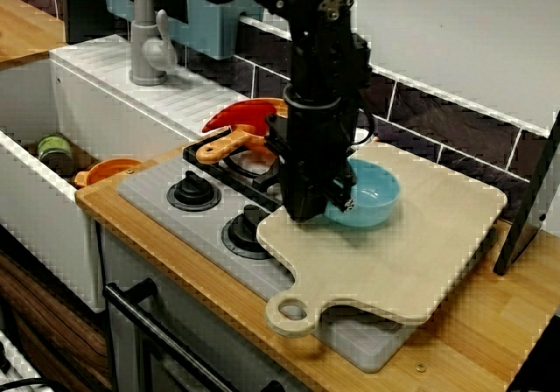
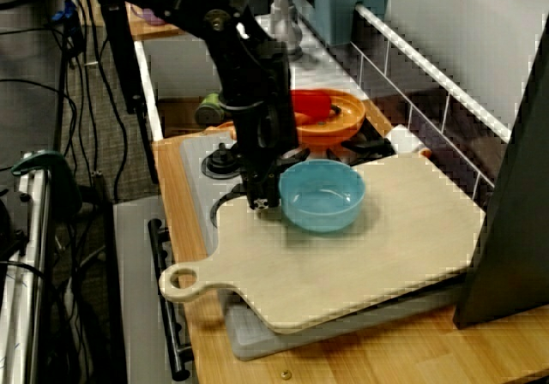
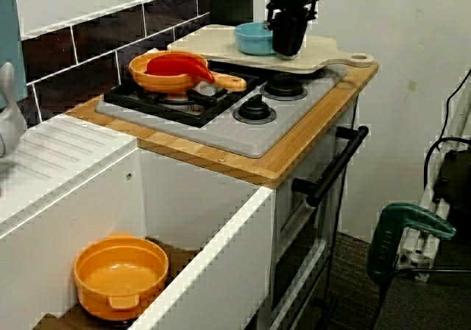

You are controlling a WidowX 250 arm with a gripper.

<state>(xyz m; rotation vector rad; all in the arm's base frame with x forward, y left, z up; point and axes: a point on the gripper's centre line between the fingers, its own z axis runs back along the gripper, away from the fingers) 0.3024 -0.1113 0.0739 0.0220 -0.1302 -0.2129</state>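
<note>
Judging by looks, the bowl [image 2: 324,197] is light, stiff, slick plastic; pinch its rim. Your claw [image 2: 265,202] sits there; whether it's clenched or released, you cannot tell.

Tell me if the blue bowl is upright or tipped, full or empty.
Upright and empty: the blue bowl sits rim-up, flat on the wooden cutting board, and its inside shows bare blue.

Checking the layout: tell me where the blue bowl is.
In the front view, the blue bowl sits on the cutting board, right of the orange pan, beside the claw.
</note>
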